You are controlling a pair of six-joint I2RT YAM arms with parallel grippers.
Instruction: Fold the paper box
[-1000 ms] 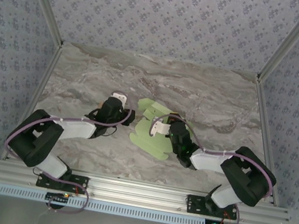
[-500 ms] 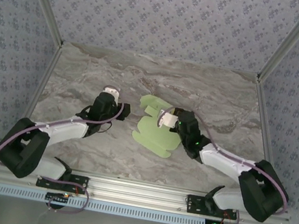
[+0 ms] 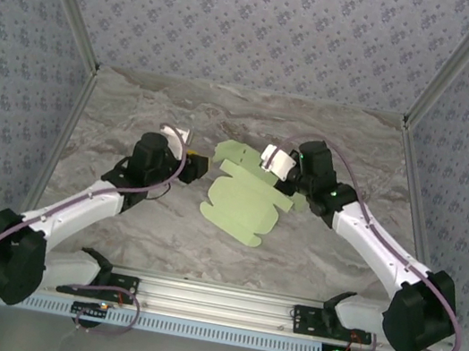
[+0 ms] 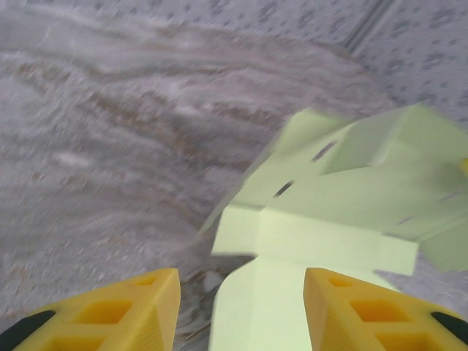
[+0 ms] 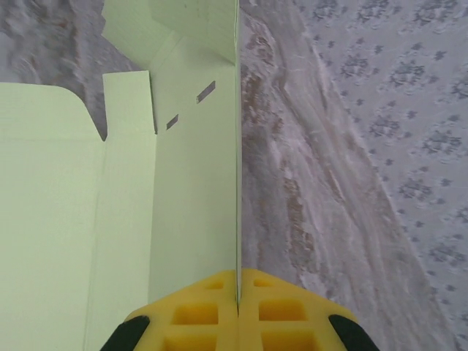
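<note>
The paper box (image 3: 243, 203) is a pale green die-cut sheet held up off the marble table by my right gripper, with its far and right panels lifted. My right gripper (image 3: 291, 188) is at the sheet's right side. In the right wrist view its yellow fingers (image 5: 197, 311) are shut on the thin edge of an upright panel of the paper box (image 5: 124, 219). My left gripper (image 3: 197, 166) is at the sheet's left edge. In the left wrist view it (image 4: 240, 292) stands open, with a rounded flap of the paper box (image 4: 329, 212) lying between its fingers and touching neither.
The marble table (image 3: 136, 113) is fenced by patterned walls and slanted aluminium posts (image 3: 72, 15) on both sides. A metal rail (image 3: 213, 299) runs along the near edge over the arm bases.
Both arms have stretched away from their bases. The right gripper has drawn the sheet's right panel up and toward the back. The left jaws have opened wider beside the sheet.
</note>
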